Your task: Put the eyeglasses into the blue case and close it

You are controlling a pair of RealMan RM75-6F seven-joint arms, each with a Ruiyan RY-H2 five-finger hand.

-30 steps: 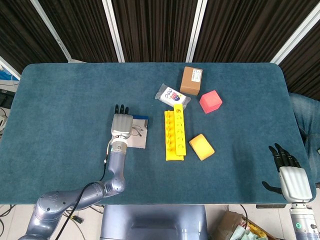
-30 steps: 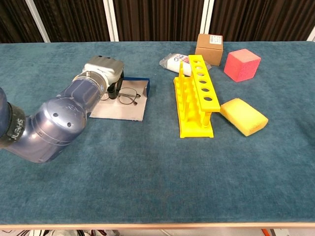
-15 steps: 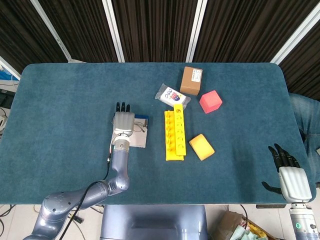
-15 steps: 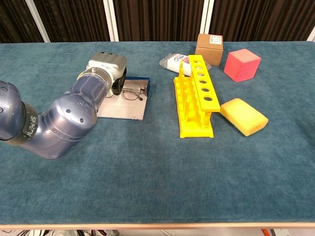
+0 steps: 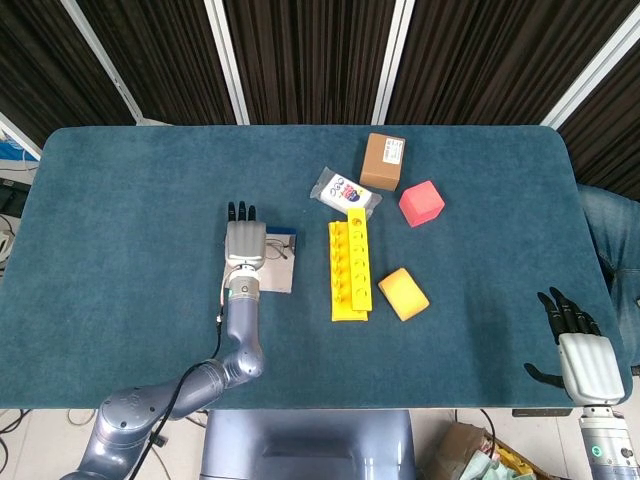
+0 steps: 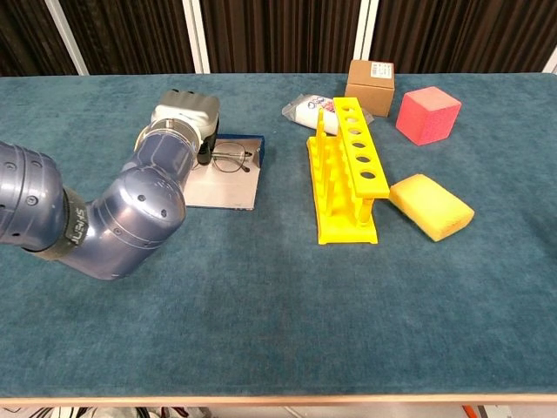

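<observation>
Lying in the open blue case [image 6: 228, 185], eyeglasses [image 6: 230, 159] beside left hand [image 6: 184, 113], grasp unclear

bare cloth left of case [image 6: 228, 187], yellow rack [image 6: 346, 170] close right

Cardboard box [image 5: 382, 161]: I see a white label on its top, print too small for me to read.
White packet [image 5: 346, 192]: I make out coloured round marks and dark print, none legible.
Readable text elsewhere: I find letters like "SHENT" on my left arm's dark band.
</observation>
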